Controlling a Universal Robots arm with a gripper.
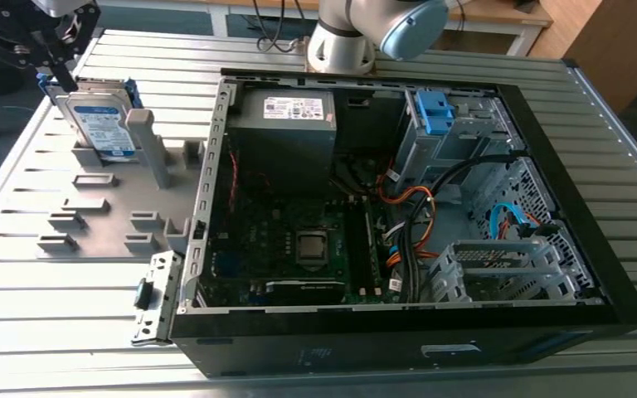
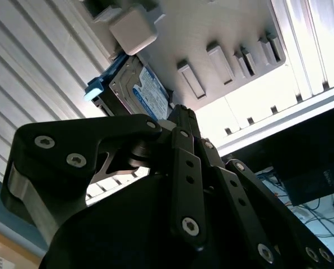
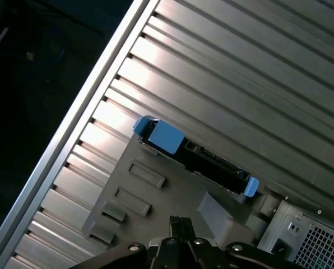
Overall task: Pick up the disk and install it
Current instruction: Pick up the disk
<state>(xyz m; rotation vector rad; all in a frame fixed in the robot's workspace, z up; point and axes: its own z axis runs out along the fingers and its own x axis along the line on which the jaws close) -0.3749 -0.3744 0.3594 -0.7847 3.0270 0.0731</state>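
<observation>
Slatted metal table (image 1: 31,332) is carrying everything. Nearest in the exterior view, an open black computer case (image 1: 407,344) is lying on its side, taking up the middle and the exterior view's right. Inside it, the motherboard (image 1: 285,240) is facing up, orange cables (image 1: 413,199) are looping beside it, and the grey power supply (image 1: 285,133) is sitting further back, with a blue plastic latch (image 1: 435,112) at the far end.

On the exterior view's left, just beside the case, a grey fixture (image 1: 97,215) with raised blocks is lying flat on the table. At its far end the disk (image 1: 103,120) is standing upright on edge between the grey posts, outside the case, label facing the exterior camera. The second wrist view is showing its label and blue bracket (image 2: 144,89); the first wrist view is catching it edge-on (image 3: 206,159).

The gripper (image 1: 62,76) is hanging right over the disk's top far corner, tip close to the bracket (image 2: 181,115). It is shut and gripping nothing; cannot tell if it is even touching. Arm base (image 1: 341,46) is standing behind the case.
</observation>
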